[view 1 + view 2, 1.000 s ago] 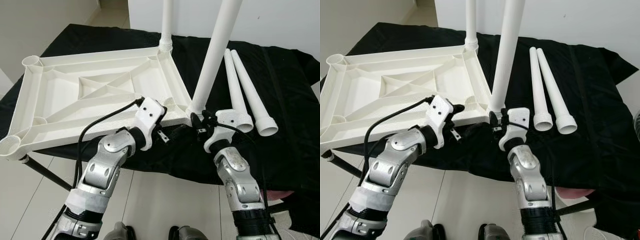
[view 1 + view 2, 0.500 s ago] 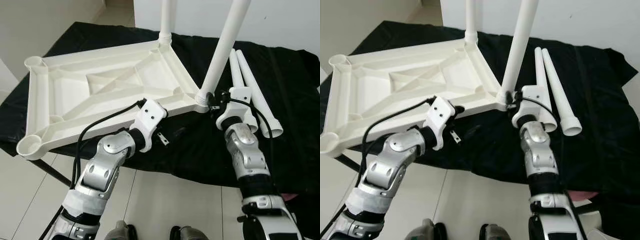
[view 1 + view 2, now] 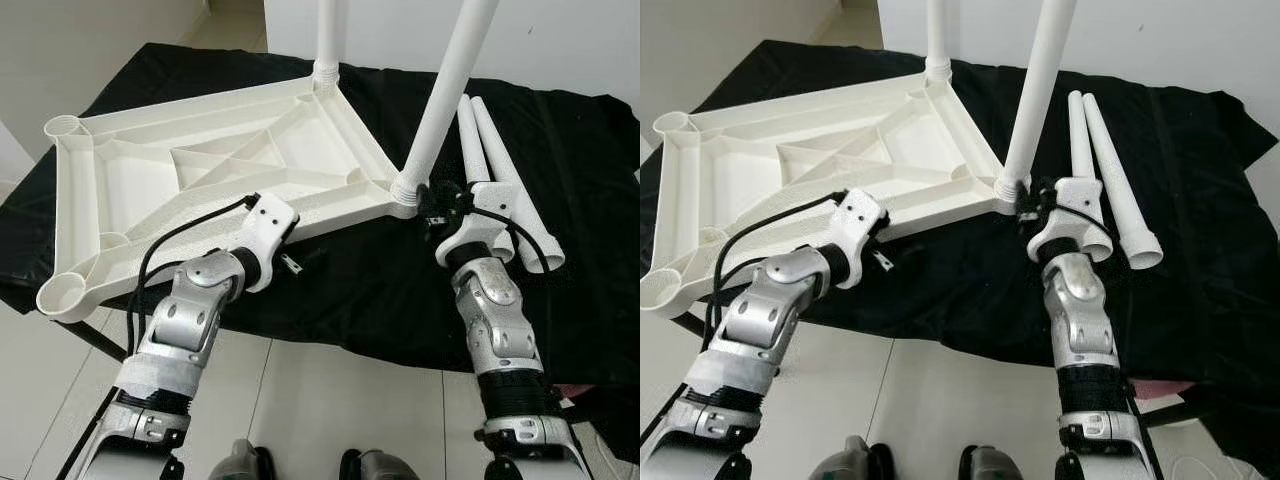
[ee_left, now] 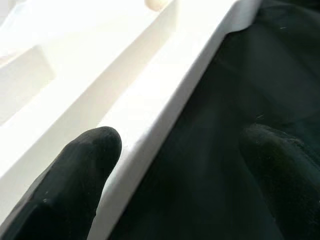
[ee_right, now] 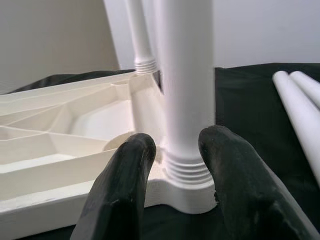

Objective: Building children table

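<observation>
From the head views, the white tabletop (image 3: 210, 190) lies upside down on the black cloth (image 3: 560, 130) with two legs (image 3: 445, 90) standing in its right-hand corners — two loose legs (image 3: 500, 175) lie near the cloth's right edge, so I judge it half built. The left wrist view has the left gripper (image 4: 175, 165) spread wide across the tabletop's near rim. The right wrist view shows the right gripper (image 5: 172, 150) open around the near leg's base — perhaps seating it.

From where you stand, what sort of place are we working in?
Probably a room in a home, used as an assembly spot: pale tiled floor, plain white wall, and a work surface draped in black cloth holding an upside-down white plastic tabletop and two loose legs.
</observation>
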{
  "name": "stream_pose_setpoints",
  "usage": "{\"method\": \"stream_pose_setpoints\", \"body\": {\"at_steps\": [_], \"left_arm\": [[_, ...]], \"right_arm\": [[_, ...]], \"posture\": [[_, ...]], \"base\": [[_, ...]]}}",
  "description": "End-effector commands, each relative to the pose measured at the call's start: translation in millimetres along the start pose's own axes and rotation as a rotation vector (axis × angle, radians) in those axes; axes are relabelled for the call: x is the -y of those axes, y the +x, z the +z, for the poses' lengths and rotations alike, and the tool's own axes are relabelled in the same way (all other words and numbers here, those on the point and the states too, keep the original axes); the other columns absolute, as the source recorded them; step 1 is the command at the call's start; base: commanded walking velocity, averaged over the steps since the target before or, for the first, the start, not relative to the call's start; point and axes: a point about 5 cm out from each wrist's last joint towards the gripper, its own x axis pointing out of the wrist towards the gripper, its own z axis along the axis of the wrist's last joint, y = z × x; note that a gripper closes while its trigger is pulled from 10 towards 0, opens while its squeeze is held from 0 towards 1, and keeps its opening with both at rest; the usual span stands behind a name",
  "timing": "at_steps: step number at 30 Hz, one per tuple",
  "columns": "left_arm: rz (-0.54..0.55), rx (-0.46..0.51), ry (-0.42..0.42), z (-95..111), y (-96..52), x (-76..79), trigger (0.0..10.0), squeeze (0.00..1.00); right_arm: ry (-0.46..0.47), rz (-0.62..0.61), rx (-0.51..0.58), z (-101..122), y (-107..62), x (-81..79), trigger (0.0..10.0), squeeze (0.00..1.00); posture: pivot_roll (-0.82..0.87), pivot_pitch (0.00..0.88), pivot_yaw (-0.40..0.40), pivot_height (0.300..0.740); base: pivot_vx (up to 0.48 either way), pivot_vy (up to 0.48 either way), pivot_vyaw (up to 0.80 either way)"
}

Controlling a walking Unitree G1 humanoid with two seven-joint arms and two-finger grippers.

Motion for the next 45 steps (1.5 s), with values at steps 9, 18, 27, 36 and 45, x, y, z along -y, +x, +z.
{"method": "stream_pose_setpoints", "body": {"at_steps": [9, 18, 27, 36, 45], "left_arm": [[0.342, -0.091, 0.054, -12, -2.3, -38.2, 10.0, 0.00], [0.299, -0.159, 0.095, -23, 2.6, -41.2, 10.0, 0.00], [0.301, -0.133, 0.049, -19, 8.8, -41.2, 0.0, 0.00], [0.248, -0.081, 0.030, -11, 19.7, -24.1, 0.0, 0.00], [0.225, -0.079, 0.023, -12, 24.6, -14.6, 0.0, 0.00]], "right_arm": [[0.009, 0.030, -0.047, -8, -15.9, -3.6, 10.0, 0.00], [-0.014, 0.023, -0.033, -1, -12.4, 3.3, 10.0, 0.00], [-0.026, 0.019, -0.030, 1, -11.0, 4.2, 10.0, 0.00], [-0.044, 0.009, -0.028, 3, -8.7, 10.0, 10.0, 0.00], [-0.055, 0.007, -0.023, 6, -6.0, 12.3, 10.0, 0.00]], "posture": [[-0.12, 0.105, 0.072, 0.740], [-0.13, 0.087, 0.077, 0.740], [-0.13, 0.089, 0.081, 0.740], [-0.13, 0.096, 0.075, 0.740], [-0.13, 0.095, 0.073, 0.740]], "base": [[0.000, 0.000, 0.00], [0.000, 0.000, 0.00], [0.000, 0.000, 0.00], [0.000, 0.000, 0.00], [0.000, 0.000, 0.00]]}}
